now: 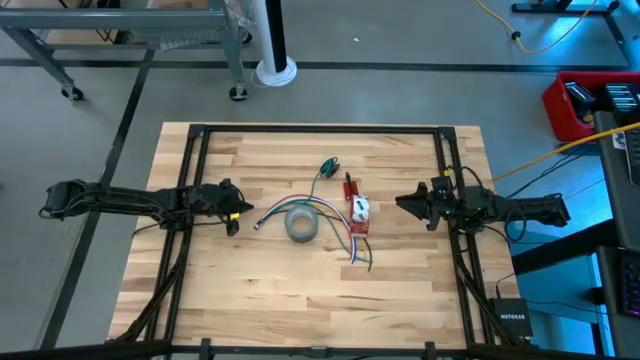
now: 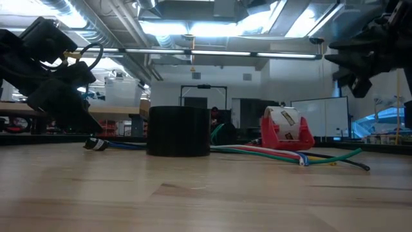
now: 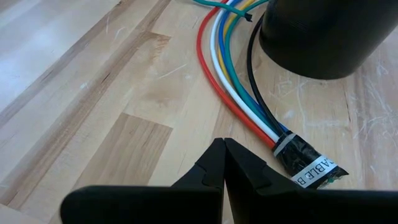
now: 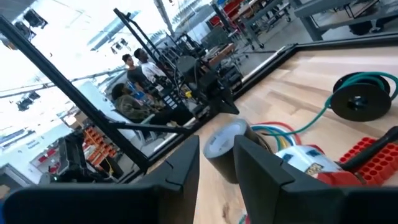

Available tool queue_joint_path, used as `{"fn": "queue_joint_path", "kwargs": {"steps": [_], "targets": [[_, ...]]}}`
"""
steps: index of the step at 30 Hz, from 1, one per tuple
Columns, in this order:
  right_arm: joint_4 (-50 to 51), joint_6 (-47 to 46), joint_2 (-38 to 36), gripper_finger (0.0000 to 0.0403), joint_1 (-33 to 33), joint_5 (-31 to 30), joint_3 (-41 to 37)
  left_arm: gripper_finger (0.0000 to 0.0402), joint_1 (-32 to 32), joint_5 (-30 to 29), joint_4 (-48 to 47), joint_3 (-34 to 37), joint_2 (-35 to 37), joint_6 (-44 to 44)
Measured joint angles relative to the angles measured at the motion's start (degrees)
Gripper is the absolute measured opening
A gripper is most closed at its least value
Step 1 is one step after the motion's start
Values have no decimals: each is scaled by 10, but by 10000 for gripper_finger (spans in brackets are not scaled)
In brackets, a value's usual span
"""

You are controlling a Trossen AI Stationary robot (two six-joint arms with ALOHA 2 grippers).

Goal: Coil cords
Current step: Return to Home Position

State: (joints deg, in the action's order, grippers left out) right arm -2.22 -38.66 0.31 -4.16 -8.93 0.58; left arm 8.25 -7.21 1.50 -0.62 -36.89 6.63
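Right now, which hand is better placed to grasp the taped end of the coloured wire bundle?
Probably the left hand: the taped end lies just ahead of it; the right hand sits beyond the tape roll.

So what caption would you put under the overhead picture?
The coiled green cord lies on the wooden table near the grey tape roll, left gripper and right gripper empty at either side.

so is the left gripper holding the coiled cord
No, the left gripper is shut and empty; the coiled cord lies on the table.
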Motion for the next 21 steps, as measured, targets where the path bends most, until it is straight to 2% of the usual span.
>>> {"fn": "queue_joint_path", "kwargs": {"steps": [12,21], "targets": [[2,-29,1,104,1,5,0,0,0,0,0,0,0,0],[5,-29,54,104,16,24,0,0,0,0,0,0,0,0]]}}
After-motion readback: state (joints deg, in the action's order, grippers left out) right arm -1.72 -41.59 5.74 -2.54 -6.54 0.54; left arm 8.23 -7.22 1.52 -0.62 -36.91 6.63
